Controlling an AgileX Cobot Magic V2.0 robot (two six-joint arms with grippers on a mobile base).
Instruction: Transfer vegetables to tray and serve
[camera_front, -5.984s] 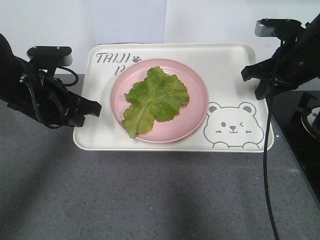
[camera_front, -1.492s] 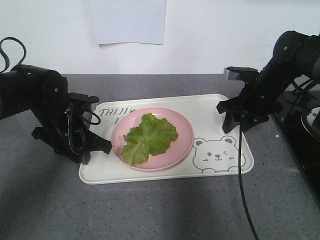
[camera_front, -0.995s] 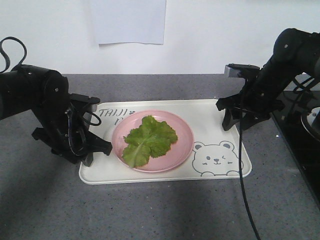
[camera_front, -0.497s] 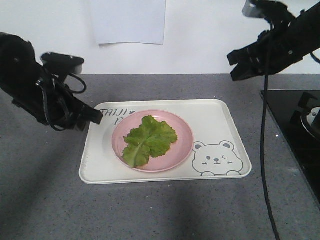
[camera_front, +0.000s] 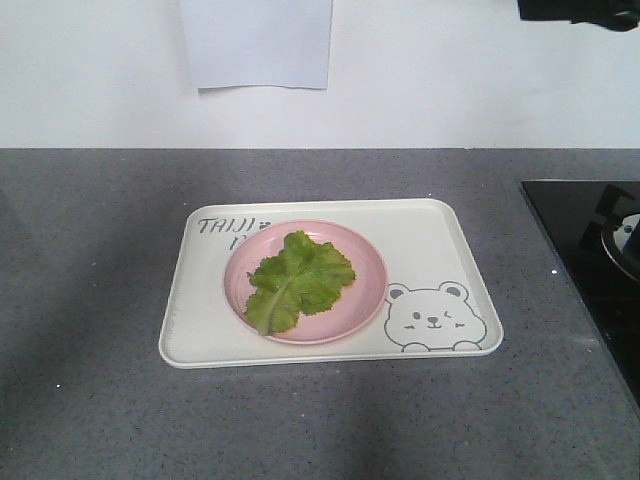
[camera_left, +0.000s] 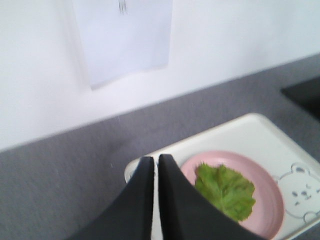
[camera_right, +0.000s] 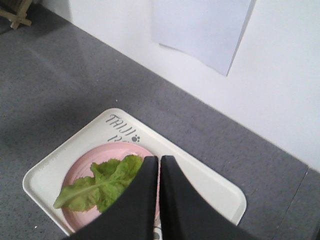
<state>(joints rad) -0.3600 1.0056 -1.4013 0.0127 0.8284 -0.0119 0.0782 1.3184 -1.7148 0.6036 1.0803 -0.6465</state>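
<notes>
The green lettuce leaf (camera_front: 298, 281) lies on a round pink plate (camera_front: 368, 290) that stands on the cream tray (camera_front: 440, 240) on the grey counter. Both grippers are raised well above it. My left gripper (camera_left: 156, 159) is shut and empty, seen over the tray's corner (camera_left: 135, 167), with the leaf (camera_left: 226, 191) to its right. My right gripper (camera_right: 159, 159) is shut and empty, high over the tray (camera_right: 215, 192) and leaf (camera_right: 102, 186). In the front view only a dark bit of the right arm (camera_front: 580, 10) shows at the top right corner.
A black stove top (camera_front: 590, 240) lies at the right edge of the counter. A white sheet of paper (camera_front: 257, 42) hangs on the wall behind. A wooden item (camera_right: 15, 15) stands at the far corner in the right wrist view.
The tray was set down on the counter. Both arms let go of its sides, rose up and away, and have left the front view but for a bit of the right arm.
</notes>
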